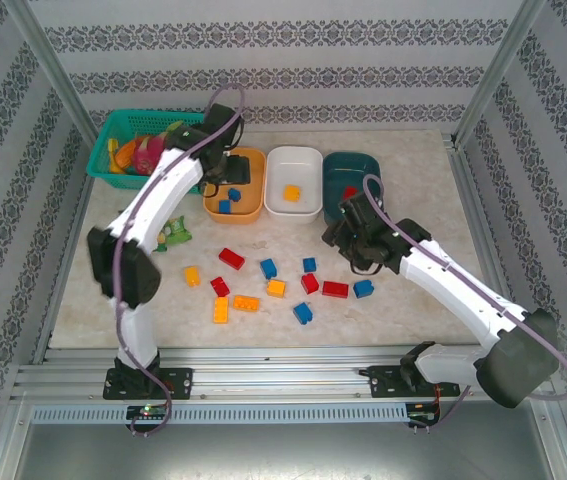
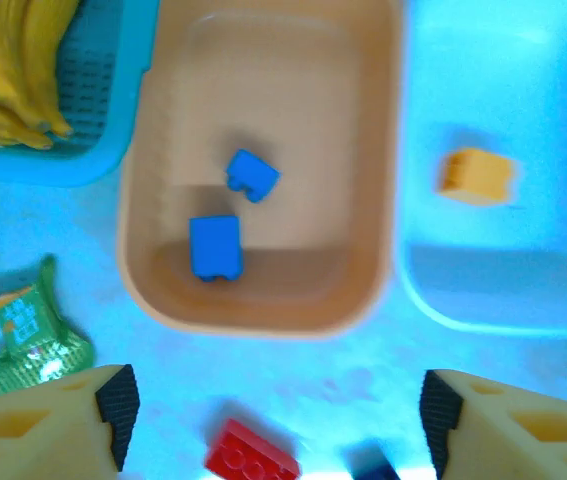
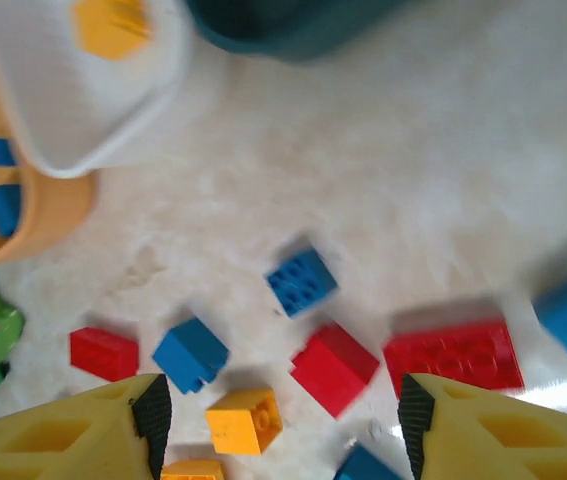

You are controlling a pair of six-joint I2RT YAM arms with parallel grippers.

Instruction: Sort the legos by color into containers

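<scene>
Hovering empty, both grippers spread wide, and the right one looks set for a pick.
Right gripper (image 3: 281, 425) has its fingers apart with nothing between them, and a square red brick (image 3: 334, 367) sits just ahead with a yellow brick (image 3: 244, 420) close beside it. I'd drop straight down, square to its flat sides, so the neighbour isn't nudged. Left gripper (image 2: 275, 425), equally slack, hangs over the orange tray (image 2: 153, 260), which holds two blue bricks (image 2: 215, 246). The white tray (image 2: 463, 300) has one yellow block (image 2: 475, 175). The dark teal tray (image 1: 363, 162) has a red piece (image 1: 349, 191).
</scene>
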